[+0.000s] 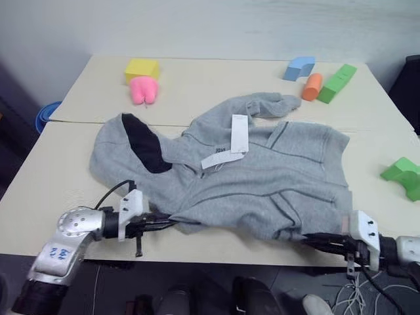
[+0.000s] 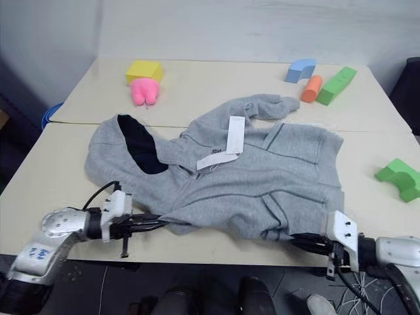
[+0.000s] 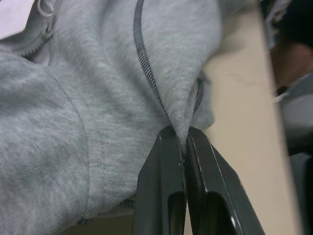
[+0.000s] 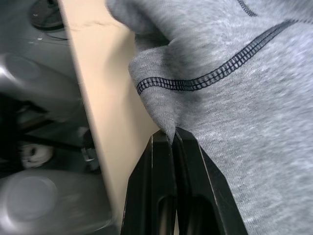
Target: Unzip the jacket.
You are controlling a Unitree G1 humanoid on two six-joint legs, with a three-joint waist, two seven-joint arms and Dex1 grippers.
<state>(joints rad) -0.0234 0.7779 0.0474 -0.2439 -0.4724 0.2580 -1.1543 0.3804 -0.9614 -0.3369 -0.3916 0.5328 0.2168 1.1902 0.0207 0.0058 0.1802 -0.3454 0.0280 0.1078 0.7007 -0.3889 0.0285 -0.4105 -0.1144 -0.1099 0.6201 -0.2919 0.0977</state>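
Observation:
The light grey fleece jacket (image 1: 262, 177) lies spread across the beige table (image 1: 52, 190), hood with dark lining (image 1: 146, 147) at the left, white paper tags (image 1: 233, 141) on its chest. My left gripper (image 1: 172, 222) is shut on the jacket's near edge at the left, pinching a fold of fabric (image 3: 183, 132) by a dark seam. At the jacket's near right corner my right gripper (image 1: 303, 237) is shut on the hem (image 4: 168, 122), close to the table's front edge. The zipper's pull (image 3: 46, 7) shows in the left wrist view.
Foam toy blocks stand around: yellow (image 1: 142, 68) and pink (image 1: 143, 90) at the far left, blue (image 1: 299, 67), orange (image 1: 312, 86) and green (image 1: 337, 83) at the far right, another green one (image 1: 403, 176) at the right edge. The table's front edge runs just under both grippers.

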